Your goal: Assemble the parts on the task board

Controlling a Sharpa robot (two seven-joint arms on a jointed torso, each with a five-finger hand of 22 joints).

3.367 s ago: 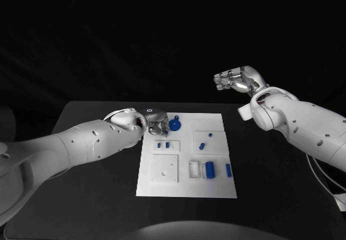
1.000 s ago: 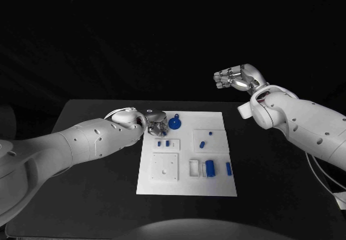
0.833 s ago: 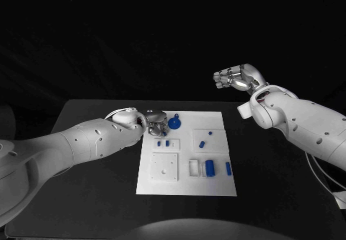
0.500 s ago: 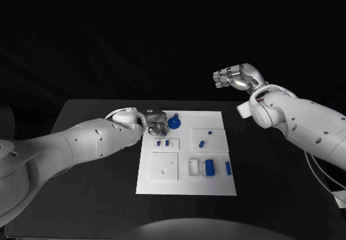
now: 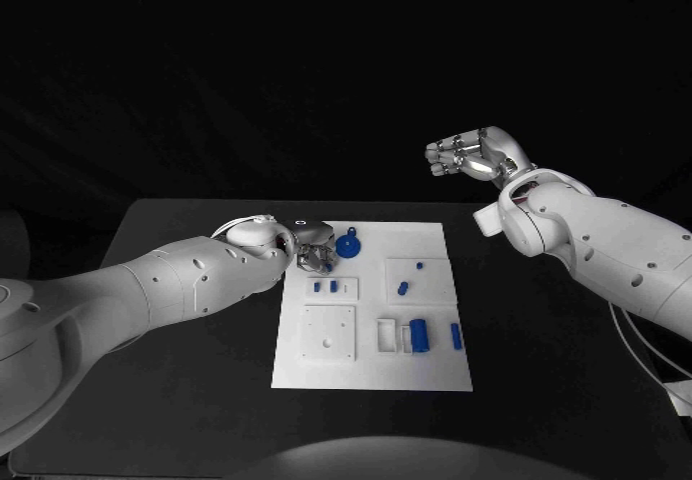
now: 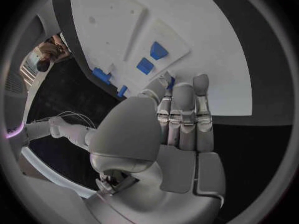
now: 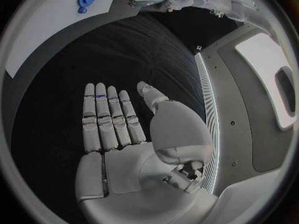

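Task board: the white task board [image 5: 372, 372] lies flat in the middle of the black table [image 5: 188, 400].
Left robot hand: the left robot hand [image 5: 316, 250] sits low over the board's far-left corner, fingers bent and closed toward the thumb, tips at the board surface; I cannot tell whether it grips anything.
Round blue part: the round blue part [image 5: 349, 245] lies on the board just beside the left robot hand, on its right.
Small blue parts: 2 small blue parts [image 5: 329, 287] stand in a raised block just nearer the robot than that hand.
Right robot hand: the right robot hand [image 5: 473, 156] is raised beyond the table's far edge, well apart from the board; its wrist view shows the fingers flat, side by side, holding nothing.
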